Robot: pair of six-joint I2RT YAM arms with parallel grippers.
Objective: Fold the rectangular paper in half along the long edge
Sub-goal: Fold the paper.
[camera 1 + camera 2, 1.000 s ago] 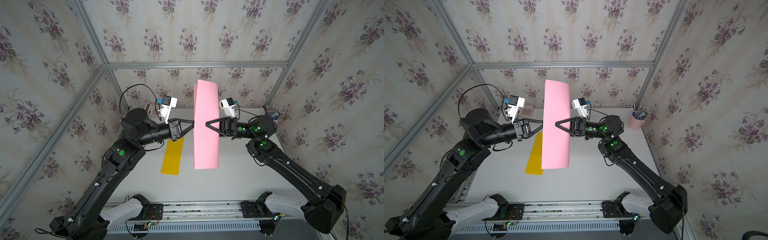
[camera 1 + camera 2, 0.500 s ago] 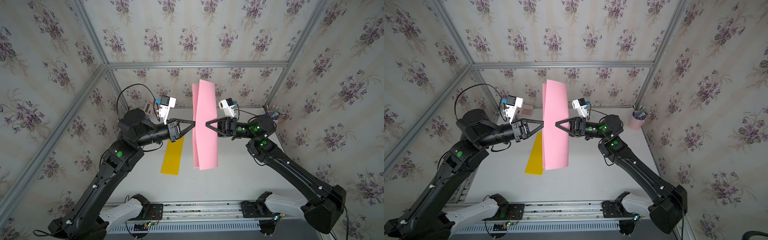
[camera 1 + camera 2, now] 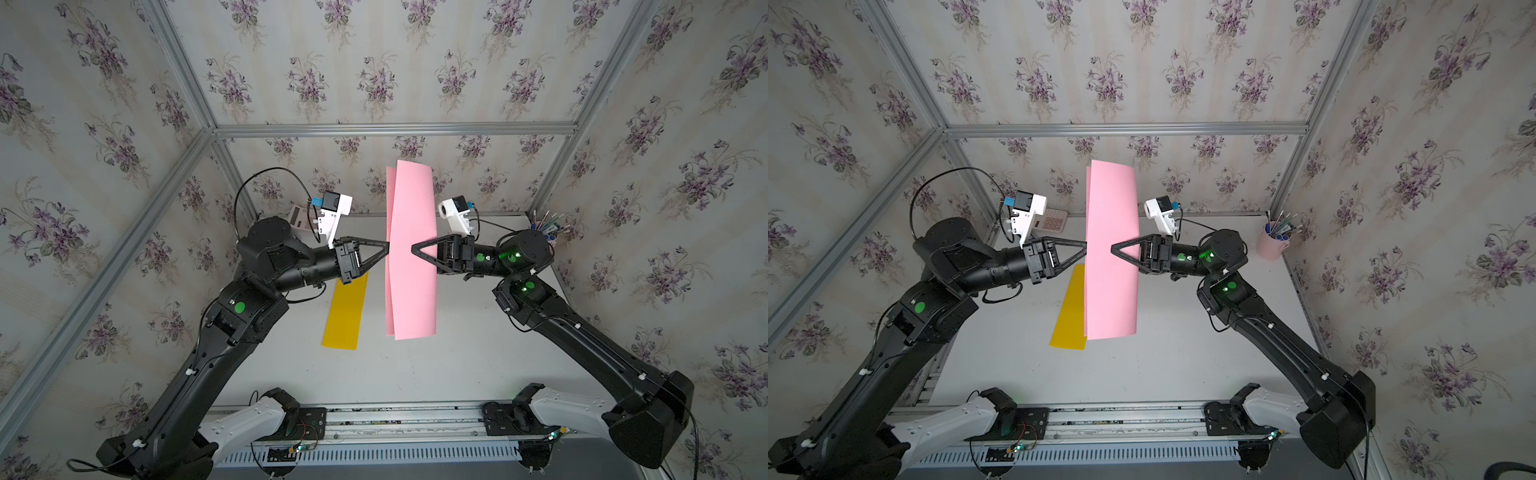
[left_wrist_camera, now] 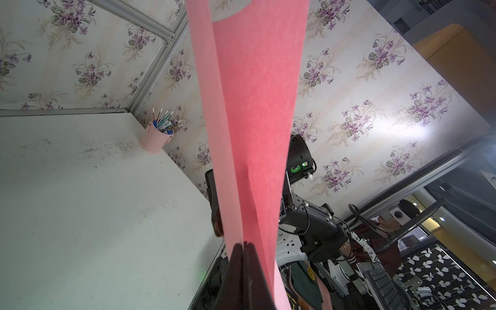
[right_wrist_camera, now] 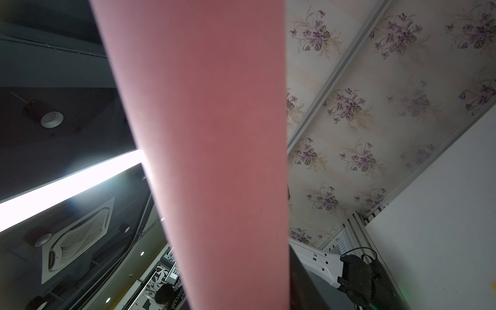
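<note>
Left wrist view: your left gripper (image 4: pixel 243 244) is clamped on the pink paper (image 4: pixel 255 107) at nine o'clock. Right gripper (image 3: pixel 412 249), three o'clock: you cannot tell its grip. Light, floppy; hold mid-edge.

Showing the pink rectangular paper (image 3: pixel 409 199) hanging upright in mid-air, doubling over lengthwise into two layers, long edges nearly meeting along one side, the opposite bend apparently curving softly rather than creasing flat.
</note>
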